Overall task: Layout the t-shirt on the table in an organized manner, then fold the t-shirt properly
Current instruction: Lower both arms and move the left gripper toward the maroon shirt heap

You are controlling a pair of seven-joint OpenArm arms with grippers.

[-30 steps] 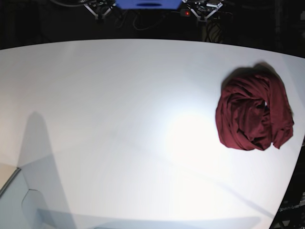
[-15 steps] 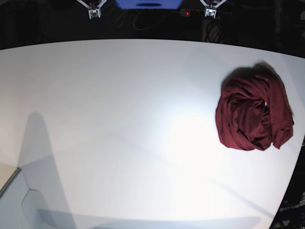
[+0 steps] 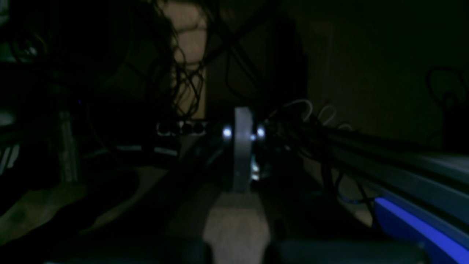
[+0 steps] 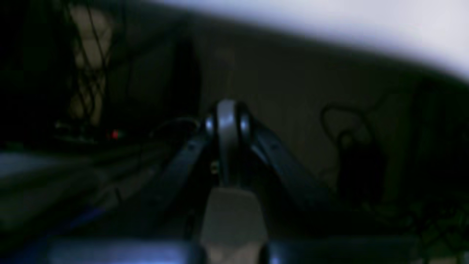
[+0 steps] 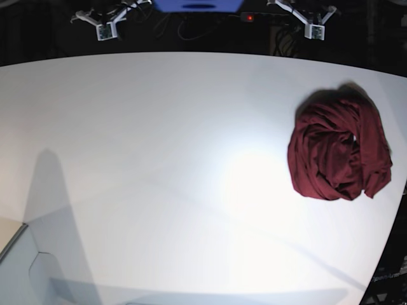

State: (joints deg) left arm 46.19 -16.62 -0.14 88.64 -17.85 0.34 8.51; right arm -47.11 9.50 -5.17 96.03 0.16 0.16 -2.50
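Observation:
The dark maroon t-shirt lies crumpled in a heap near the right edge of the white table. Both grippers hover beyond the table's far edge, well away from the shirt. My left gripper is at the top right of the base view, and its wrist view shows its jaws together and empty. My right gripper is at the top left, and its jaws also look closed and empty. The right wrist view shows a strip of the table at its top; neither wrist view shows the shirt.
A blue robot base with a red light and cables sits in the dark behind the far edge. The table's right edge curves in close to the shirt. A grey shadow lies at the lower left.
Both grippers have spread outward from the blue base and come up into view, the left toward the right, the right toward the left. The shirt has not moved.

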